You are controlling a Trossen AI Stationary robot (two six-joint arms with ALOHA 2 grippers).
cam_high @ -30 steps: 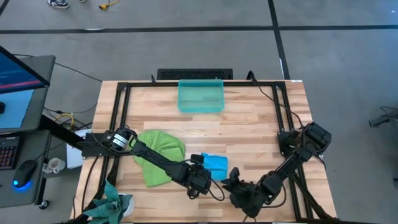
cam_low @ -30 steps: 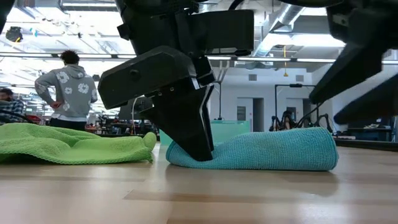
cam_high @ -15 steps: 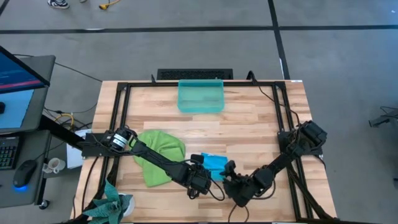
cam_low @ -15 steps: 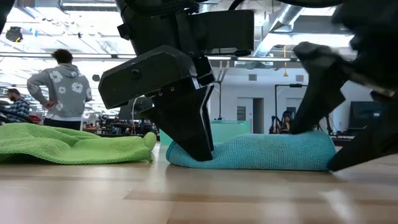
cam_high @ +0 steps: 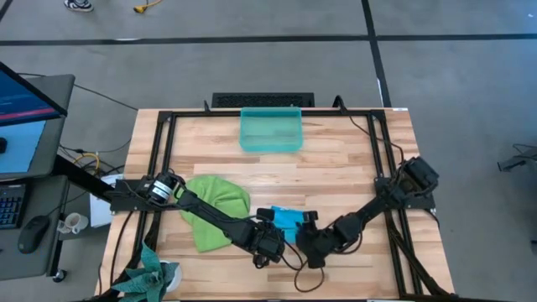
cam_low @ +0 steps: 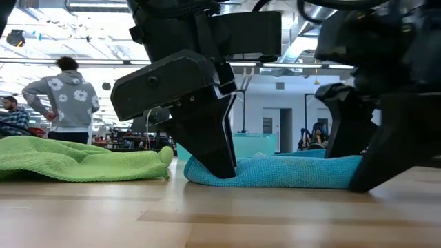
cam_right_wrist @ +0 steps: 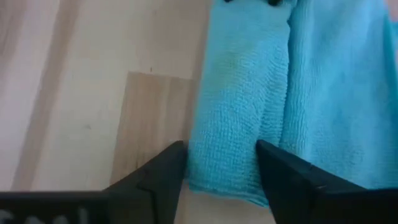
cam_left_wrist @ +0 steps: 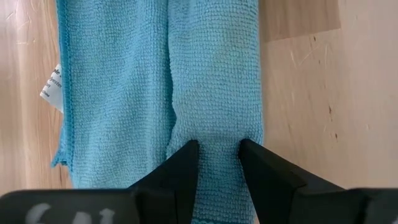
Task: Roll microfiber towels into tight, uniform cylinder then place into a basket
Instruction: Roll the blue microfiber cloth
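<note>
At the table's near edge, a partly rolled blue towel (cam_high: pixel 291 221) is pinched at its left end by the left gripper (cam_high: pixel 270 239). Its right end is straddled by the right gripper's (cam_high: pixel 307 237) spread jaws. The green towel (cam_high: pixel 214 210) lies unrolled to the left; the far basket (cam_high: pixel 270 129) appears unfilled.

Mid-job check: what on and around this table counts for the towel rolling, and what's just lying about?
Job:
blue towel, left gripper pinching its fold, right gripper straddling its edge
green towel, unrolled
basket, far edge

Lying about:
plant
computer mouse
mug
</note>
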